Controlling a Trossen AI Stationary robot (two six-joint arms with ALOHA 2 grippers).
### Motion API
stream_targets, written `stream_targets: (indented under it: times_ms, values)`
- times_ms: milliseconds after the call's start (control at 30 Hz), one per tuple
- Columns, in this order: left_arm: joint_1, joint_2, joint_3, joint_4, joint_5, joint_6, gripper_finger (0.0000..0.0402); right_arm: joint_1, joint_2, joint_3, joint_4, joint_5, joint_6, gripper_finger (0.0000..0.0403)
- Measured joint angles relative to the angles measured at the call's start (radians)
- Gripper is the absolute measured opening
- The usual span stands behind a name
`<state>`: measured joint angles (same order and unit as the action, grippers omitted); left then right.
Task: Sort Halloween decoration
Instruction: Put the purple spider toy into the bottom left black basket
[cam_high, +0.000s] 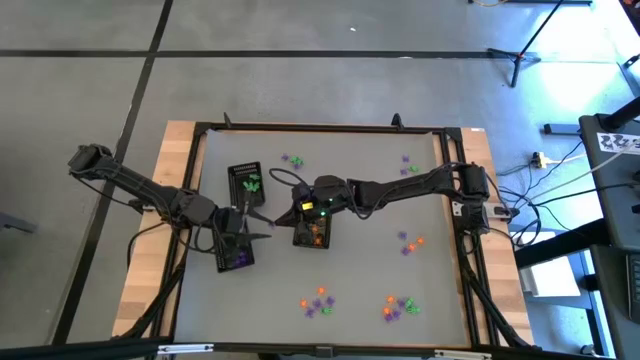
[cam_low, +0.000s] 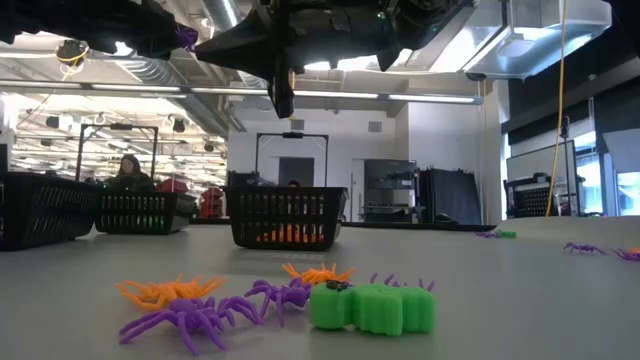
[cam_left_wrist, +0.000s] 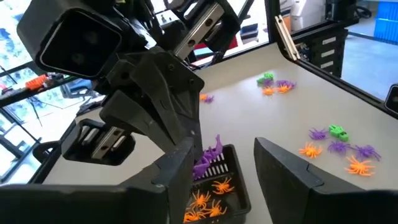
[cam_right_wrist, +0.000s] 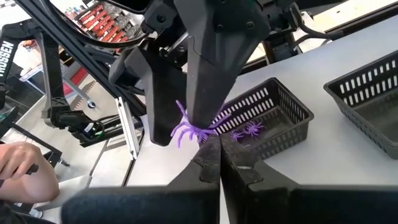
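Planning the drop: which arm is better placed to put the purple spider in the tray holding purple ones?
Probably left. The spider is pinched at the shut right gripper, but the purple tray lies beside the left gripper.

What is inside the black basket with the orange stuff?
Orange spiders lie inside the black basket. A purple one hangs above it. The gripper fingers cover part of the inside.

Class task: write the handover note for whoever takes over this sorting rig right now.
Right pincer: shut on a purple spider, near the orange tray.
Left pincer: open, its fingers on either side of that spider, not yet gripping.
Done: purple tray, green tray and orange tray each hold some pieces.
Left: finish the pass, then sort the loose trinkets scattered across the table.
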<state>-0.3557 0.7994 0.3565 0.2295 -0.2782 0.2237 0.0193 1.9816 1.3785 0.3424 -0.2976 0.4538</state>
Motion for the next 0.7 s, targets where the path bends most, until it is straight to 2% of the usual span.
stream_targets:
  times_ms: [300, 600, 700]
  values:
    - [0.0, 0.0, 0.0, -0.001, -0.053, 0.046, 0.0096, 0.0, 0.0, 0.0, 0.0, 0.0, 0.001, 0.0]
    - [0.0, 0.0, 0.0, -0.024, -0.054, 0.072, 0.001, 0.0, 0.0, 0.0, 0.005, -0.001, -0.01, 0.0003]
    - [0.0, 0.0, 0.0, -0.034, -0.054, 0.074, 0.0006, 0.0, 0.0, 0.0, 0.005, -0.01, -0.013, 0.0019]
